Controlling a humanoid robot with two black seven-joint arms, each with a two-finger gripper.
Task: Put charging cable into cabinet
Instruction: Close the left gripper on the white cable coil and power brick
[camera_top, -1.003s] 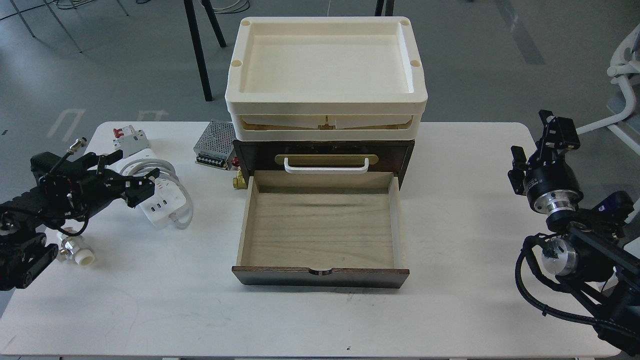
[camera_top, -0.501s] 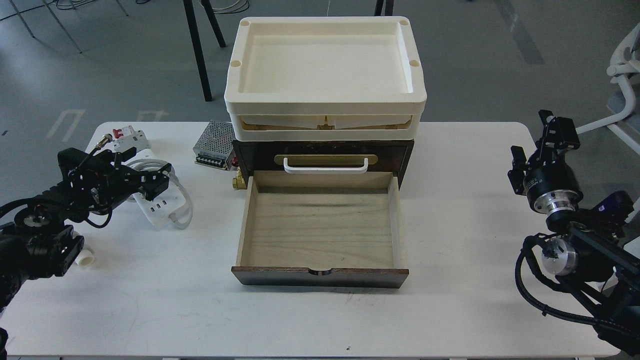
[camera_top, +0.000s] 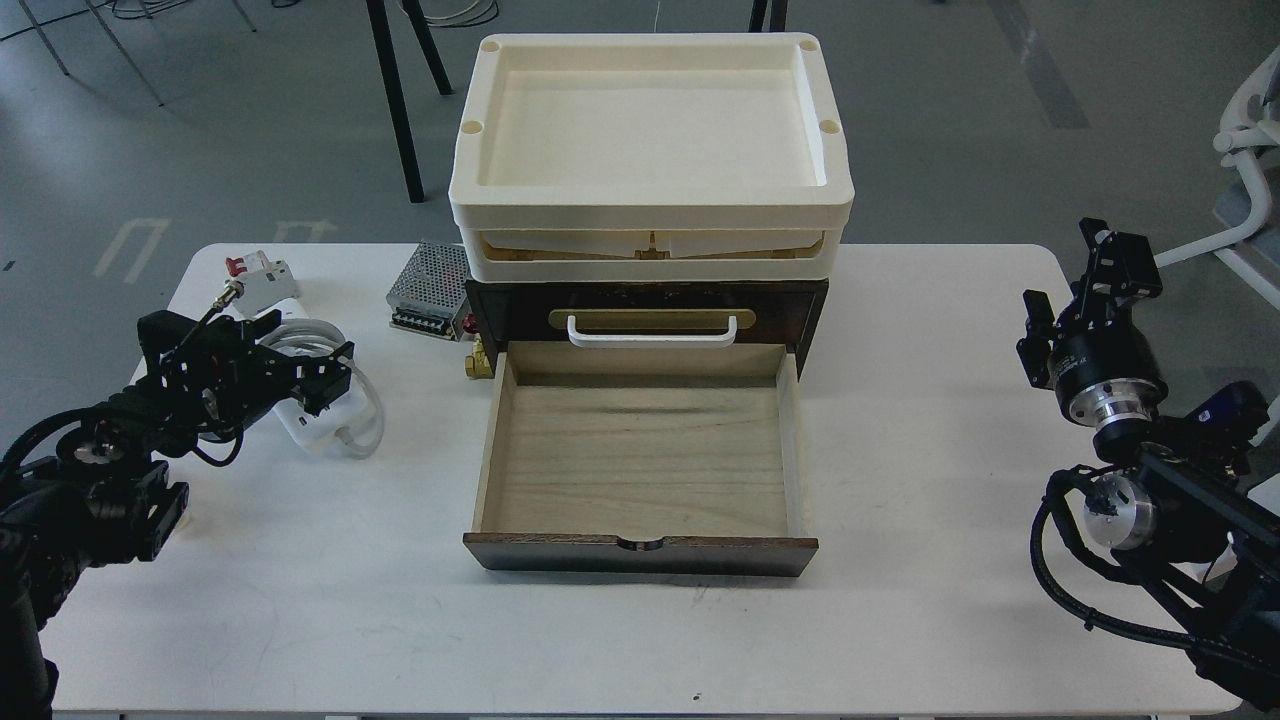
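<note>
— White power strip (camera_top: 318, 428) with its coiled cord lies left of the cabinet (camera_top: 646, 300), under the left gripper (camera_top: 325, 375); its jaws sit over the strip, grip unclear.
— Around it?
— One circuit breaker (camera_top: 258, 274), one metal power supply (camera_top: 430, 290). The drawer (camera_top: 640, 470) is open. Right gripper (camera_top: 1110, 262): empty.

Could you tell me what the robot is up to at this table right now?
It is going for the charging cable, which lies on the table left of the cabinet. The left hand is right over it; a grip isn't clear. The drawer is open and empty. The right hand hangs apart.
</note>
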